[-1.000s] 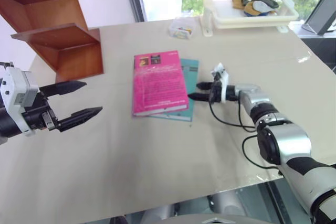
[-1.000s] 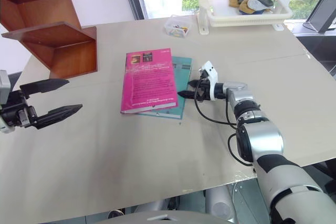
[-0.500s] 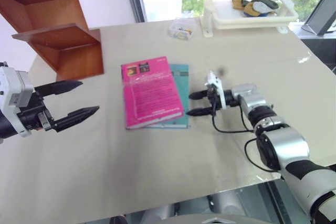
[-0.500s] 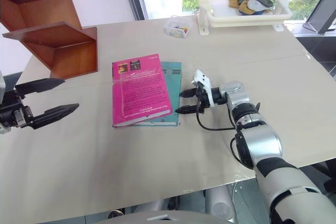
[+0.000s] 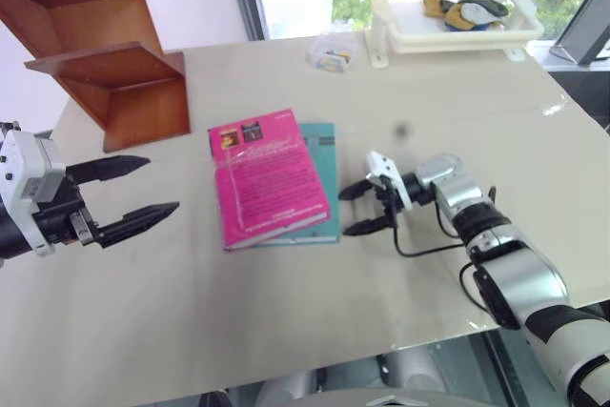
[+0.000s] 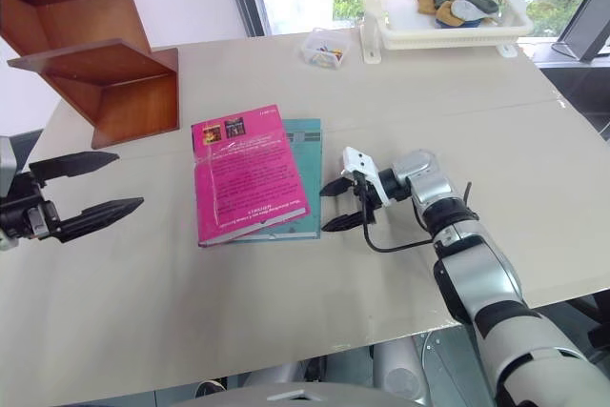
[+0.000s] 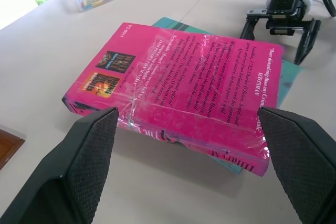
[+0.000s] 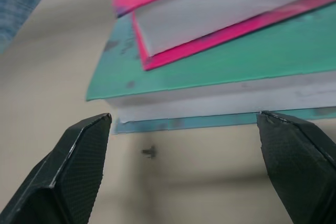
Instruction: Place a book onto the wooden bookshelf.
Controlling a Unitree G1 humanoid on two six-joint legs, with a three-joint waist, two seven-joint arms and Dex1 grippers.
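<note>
A pale beige tabletop (image 5: 286, 321) carries everything, with a window at its far edge showing green trees outside and a white wall beside it. The book (image 5: 268, 176), bright pink, lies flat near the middle of the tabletop, stacked askew on a thinner teal book (image 5: 324, 154) whose edge shows past it. The wooden bookshelf (image 5: 105, 54) stands at the far left corner, well apart from the book. Beyond the book sit a small clear box (image 5: 331, 52) of coloured bits and a white basket tray (image 5: 456, 16) holding a few items. The right gripper (image 5: 364, 207) sits low just beside the teal book with its jaws wide, holding nothing. The left gripper (image 5: 129, 193) hangs left of the book, jaws wide and empty.
</note>
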